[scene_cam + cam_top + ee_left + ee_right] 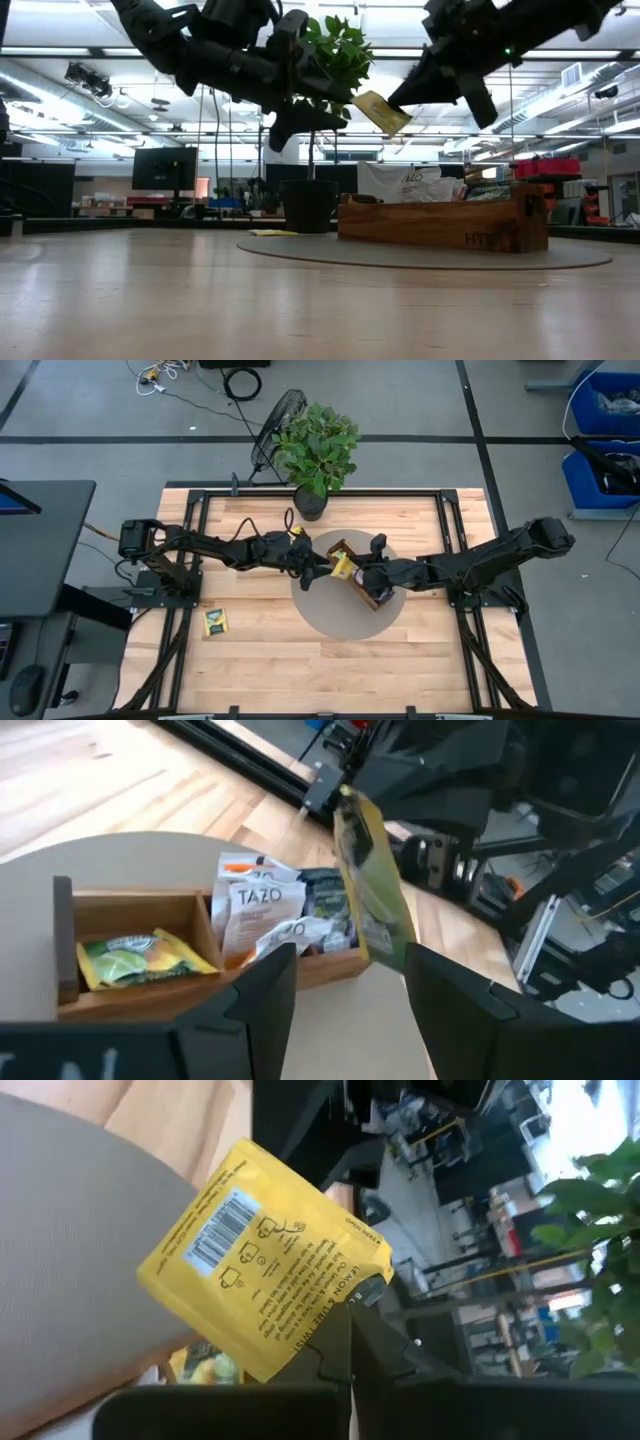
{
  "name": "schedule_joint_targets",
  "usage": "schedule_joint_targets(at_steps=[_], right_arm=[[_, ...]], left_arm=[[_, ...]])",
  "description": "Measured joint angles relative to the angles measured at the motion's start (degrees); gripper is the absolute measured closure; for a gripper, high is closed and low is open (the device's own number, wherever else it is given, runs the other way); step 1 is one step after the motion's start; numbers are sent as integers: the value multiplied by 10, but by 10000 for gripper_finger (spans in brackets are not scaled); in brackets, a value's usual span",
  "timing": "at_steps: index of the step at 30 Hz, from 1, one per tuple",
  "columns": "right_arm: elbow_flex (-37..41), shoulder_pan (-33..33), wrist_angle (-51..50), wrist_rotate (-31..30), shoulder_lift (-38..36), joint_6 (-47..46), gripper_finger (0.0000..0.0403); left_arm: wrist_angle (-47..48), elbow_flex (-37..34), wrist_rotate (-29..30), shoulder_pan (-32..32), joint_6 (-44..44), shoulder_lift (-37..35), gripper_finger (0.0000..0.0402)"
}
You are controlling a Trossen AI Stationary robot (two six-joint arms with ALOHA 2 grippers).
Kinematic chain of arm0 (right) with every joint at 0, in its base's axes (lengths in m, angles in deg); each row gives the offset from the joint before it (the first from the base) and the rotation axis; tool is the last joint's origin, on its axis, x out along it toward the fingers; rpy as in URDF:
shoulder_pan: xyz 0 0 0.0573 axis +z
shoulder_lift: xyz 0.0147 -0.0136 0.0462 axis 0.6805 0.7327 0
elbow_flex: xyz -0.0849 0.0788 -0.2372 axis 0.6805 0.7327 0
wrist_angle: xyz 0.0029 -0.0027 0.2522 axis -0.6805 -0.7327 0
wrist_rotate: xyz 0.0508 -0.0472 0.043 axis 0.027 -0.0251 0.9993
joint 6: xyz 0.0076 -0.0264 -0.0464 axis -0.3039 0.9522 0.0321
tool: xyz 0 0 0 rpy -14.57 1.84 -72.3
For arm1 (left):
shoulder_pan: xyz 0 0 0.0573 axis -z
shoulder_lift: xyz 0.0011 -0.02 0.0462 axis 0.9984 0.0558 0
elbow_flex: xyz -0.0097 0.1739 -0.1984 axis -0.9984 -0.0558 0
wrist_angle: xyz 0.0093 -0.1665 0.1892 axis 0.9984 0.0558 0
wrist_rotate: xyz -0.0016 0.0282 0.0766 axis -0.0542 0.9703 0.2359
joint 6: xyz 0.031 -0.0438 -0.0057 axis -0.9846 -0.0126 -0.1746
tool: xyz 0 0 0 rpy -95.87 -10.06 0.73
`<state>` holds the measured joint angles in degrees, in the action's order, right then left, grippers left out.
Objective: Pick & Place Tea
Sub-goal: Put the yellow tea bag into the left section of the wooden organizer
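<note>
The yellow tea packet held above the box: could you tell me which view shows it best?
The right wrist view: the yellow packet fills it, print readable, pinched by the right claw. The left wrist view shows it edge-on, the low view small, the high view tiny.

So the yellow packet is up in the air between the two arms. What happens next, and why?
Probably the right end effector, pinching the yellow packet by a corner, carries it over the box and drops it in. The left end effector is open and holds nothing.
</note>
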<state>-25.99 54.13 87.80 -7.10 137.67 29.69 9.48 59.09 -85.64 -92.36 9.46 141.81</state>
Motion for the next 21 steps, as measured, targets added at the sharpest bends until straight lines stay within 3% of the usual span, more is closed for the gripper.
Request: schedule_joint_targets(at_steps=[12, 21], right_arm=[[-45, 3, -115, 9, 41, -39, 403], [-45, 9, -56, 0, 41, -16, 403]], left_arm=[[6, 0, 9, 3, 1, 0, 211], [5, 0, 19, 3, -5, 0, 211]])
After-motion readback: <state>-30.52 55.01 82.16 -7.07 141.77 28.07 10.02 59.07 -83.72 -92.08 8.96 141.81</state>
